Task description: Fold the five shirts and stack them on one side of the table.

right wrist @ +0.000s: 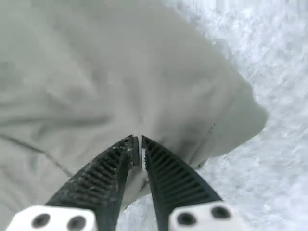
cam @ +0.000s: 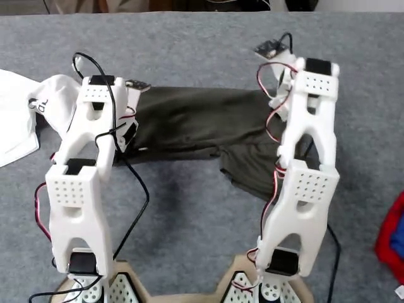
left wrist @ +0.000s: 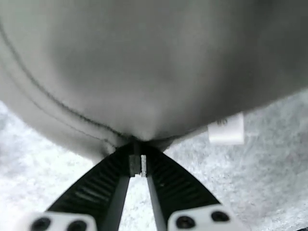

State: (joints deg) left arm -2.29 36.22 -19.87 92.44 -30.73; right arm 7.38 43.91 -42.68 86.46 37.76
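Observation:
A dark olive shirt (cam: 196, 123) is stretched across the middle of the grey table between both arms. My left gripper (left wrist: 137, 155) is shut on a hemmed edge of the olive shirt (left wrist: 144, 62), close to its white label (left wrist: 226, 129). My right gripper (right wrist: 137, 145) is shut on a fold of the olive shirt (right wrist: 96, 82) at its other end. In the high view the left arm (cam: 85, 151) stands over the shirt's left end and the right arm (cam: 306, 151) over its right end, with a loose part of the cloth trailing toward the front.
A white shirt (cam: 22, 117) lies bunched at the table's left edge. A red and blue garment (cam: 392, 237) pokes in at the right edge. Bare grey table (cam: 189, 208) lies between the arm bases.

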